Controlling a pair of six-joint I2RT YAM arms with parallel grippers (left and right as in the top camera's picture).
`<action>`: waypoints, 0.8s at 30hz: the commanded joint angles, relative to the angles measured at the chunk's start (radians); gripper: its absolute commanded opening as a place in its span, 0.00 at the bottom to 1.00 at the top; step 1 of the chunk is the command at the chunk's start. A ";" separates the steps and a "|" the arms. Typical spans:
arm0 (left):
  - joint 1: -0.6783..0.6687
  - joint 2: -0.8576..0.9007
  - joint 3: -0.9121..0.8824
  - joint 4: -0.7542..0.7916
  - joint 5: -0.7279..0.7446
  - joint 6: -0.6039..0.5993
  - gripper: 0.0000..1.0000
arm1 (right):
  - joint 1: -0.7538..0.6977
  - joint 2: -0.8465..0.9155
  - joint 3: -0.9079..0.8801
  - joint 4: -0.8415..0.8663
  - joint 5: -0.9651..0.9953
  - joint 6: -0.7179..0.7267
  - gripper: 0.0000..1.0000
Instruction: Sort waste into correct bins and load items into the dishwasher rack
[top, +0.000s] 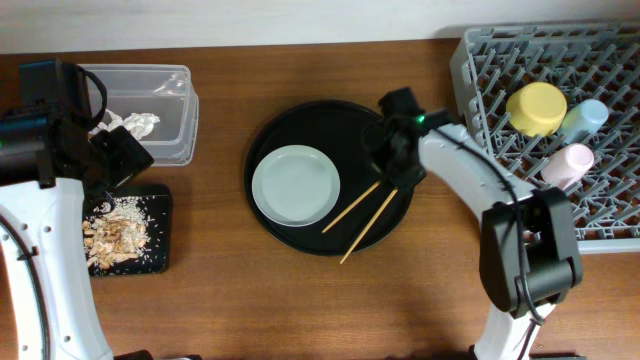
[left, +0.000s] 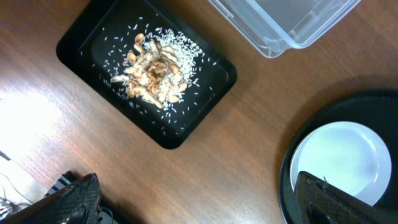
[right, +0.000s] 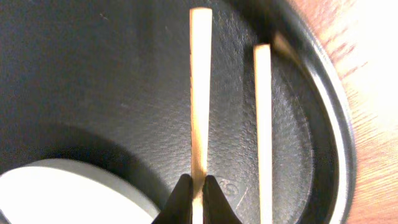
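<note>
My right gripper (right: 198, 186) is shut on one wooden chopstick (right: 199, 93) over the round black tray (top: 300, 125); the second chopstick (right: 263, 124) lies beside it. Both chopsticks (top: 362, 215) show in the overhead view next to the grey-green plate (top: 295, 185). My left gripper (left: 199, 199) is open and empty above bare table, near the flat black tray (left: 93, 37) of food scraps (left: 152, 68). The clear tub (top: 170, 85) holds the white napkin (top: 135, 123). The yellow bowl (top: 536, 108), blue cup (top: 585, 117) and pink cup (top: 567, 162) sit in the grey rack (top: 500, 60).
The plate also shows at the lower right of the left wrist view (left: 339, 158). The rack fills the right side of the table. The clear tub's corner (left: 280, 31) is at the top of the left wrist view.
</note>
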 joint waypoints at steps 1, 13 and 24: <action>0.003 -0.010 0.006 -0.001 -0.004 0.002 0.99 | -0.078 0.000 0.133 -0.055 -0.065 -0.218 0.04; 0.003 -0.010 0.006 -0.001 -0.004 0.002 0.99 | -0.575 -0.042 0.697 -0.381 -0.079 -1.041 0.04; 0.003 -0.010 0.006 -0.001 -0.004 0.002 0.99 | -0.762 -0.031 0.607 -0.285 -0.197 -1.372 0.04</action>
